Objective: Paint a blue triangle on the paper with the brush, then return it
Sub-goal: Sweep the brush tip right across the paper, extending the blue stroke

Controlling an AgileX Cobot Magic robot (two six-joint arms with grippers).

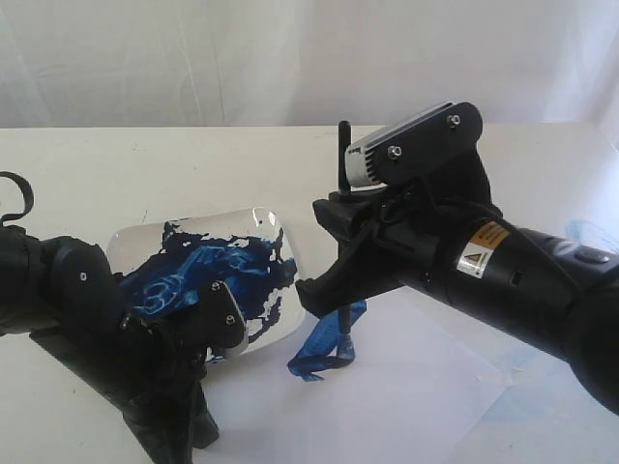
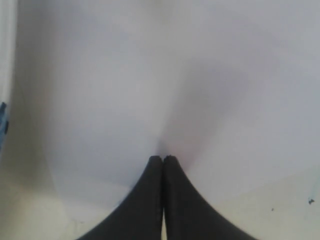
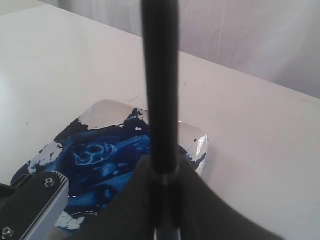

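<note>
Brush [image 1: 345, 333] upright in the right hand [image 1: 334, 249], tip on the paper [image 1: 406, 387].

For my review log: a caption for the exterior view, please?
Right gripper holds the brush upright, tip on blue strokes on the paper, beside the paint-smeared dish.

**Much Covered, Cut Off or Blurred**

The middle of the brush [image 1: 343, 145] is covered by the jaws of the right arm [image 1: 503, 275], and its handle is cut off by the top edge in the right wrist view. The blue triangle [image 1: 311, 365] is partly hidden, so its shape cannot be told. The dish [image 1: 135, 246] is overlapped by the left arm [image 1: 68, 290]. The left wrist view is blurred throughout.
</note>
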